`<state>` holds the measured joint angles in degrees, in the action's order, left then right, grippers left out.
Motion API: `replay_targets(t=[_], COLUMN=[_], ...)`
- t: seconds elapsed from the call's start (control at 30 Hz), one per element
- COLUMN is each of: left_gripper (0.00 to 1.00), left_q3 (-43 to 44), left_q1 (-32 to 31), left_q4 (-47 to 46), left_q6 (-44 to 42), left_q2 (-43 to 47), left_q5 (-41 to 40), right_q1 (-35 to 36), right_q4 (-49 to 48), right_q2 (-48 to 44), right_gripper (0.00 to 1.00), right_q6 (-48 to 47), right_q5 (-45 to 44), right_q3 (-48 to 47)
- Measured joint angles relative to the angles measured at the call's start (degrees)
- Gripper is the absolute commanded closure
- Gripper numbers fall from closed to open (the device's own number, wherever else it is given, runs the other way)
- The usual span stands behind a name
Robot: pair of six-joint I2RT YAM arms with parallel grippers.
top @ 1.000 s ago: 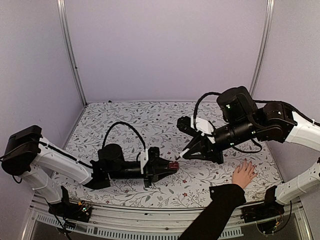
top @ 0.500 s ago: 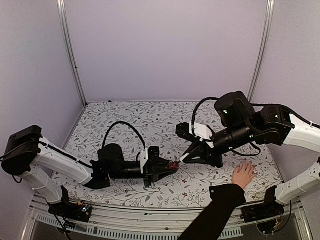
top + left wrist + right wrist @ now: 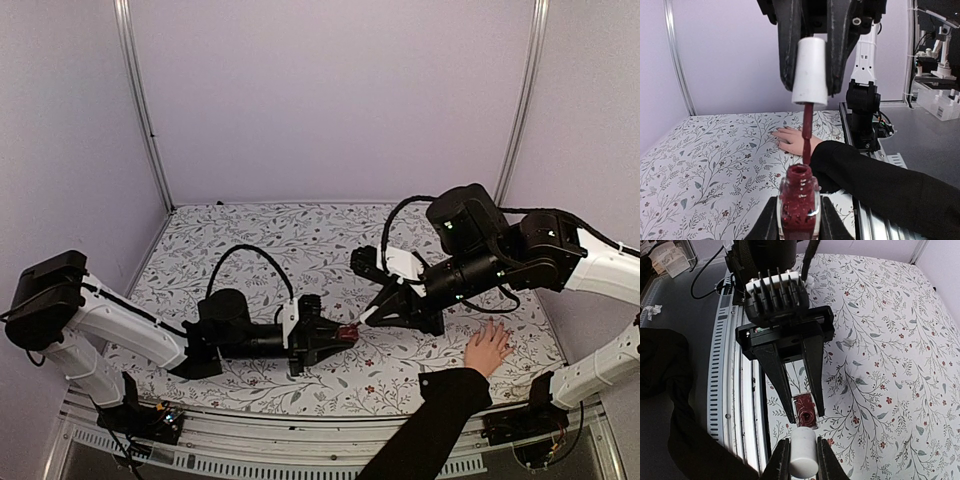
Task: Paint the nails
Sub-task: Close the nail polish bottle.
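Observation:
A light-skinned hand (image 3: 487, 348) with a black sleeve lies flat on the floral cloth at the right front. It also shows in the left wrist view (image 3: 791, 140). Its nails are too small to make out. My left gripper (image 3: 343, 333) is shut on a small dark-red bottle (image 3: 799, 202), open-mouthed and upright. My right gripper (image 3: 378, 309) is shut on the white cap (image 3: 804, 459). The cap's dark-red brush (image 3: 806, 131) slants down to the left, with its tip right at the bottle's mouth (image 3: 805, 413). The hand lies to the right of both grippers, apart from them.
The floral cloth (image 3: 270, 250) covers the table, with lilac walls behind and at the sides. A metal rail (image 3: 300, 425) runs along the near edge. The black sleeve (image 3: 425, 425) crosses it at the right front, near the right arm's base (image 3: 545, 400).
My right gripper has moved down only slightly with the cap, keeping the brush close to the bottle's mouth. The left gripper and the hand have hardly moved.

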<state>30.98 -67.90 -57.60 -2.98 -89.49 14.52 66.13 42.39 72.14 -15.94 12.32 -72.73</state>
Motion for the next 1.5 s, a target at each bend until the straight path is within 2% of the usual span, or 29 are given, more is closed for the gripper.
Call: replay_targets(t=[0.9, 1.5], left_gripper=[1.00, 1.00], left_q3=[0.2, 2.3], left_q1=[0.0, -0.7], left_q4=[0.2, 3.7], left_q6=[0.0, -1.1], left_q2=[-0.3, -1.4], left_q5=[0.3, 0.2], right_q1=[0.3, 0.5], right_q4=[-0.5, -0.8], right_q2=[0.0, 0.0], right_gripper=[1.00, 1.00], right_q6=[-0.6, -0.6], right_q5=[-1.3, -1.8], right_q3=[1.5, 1.8])
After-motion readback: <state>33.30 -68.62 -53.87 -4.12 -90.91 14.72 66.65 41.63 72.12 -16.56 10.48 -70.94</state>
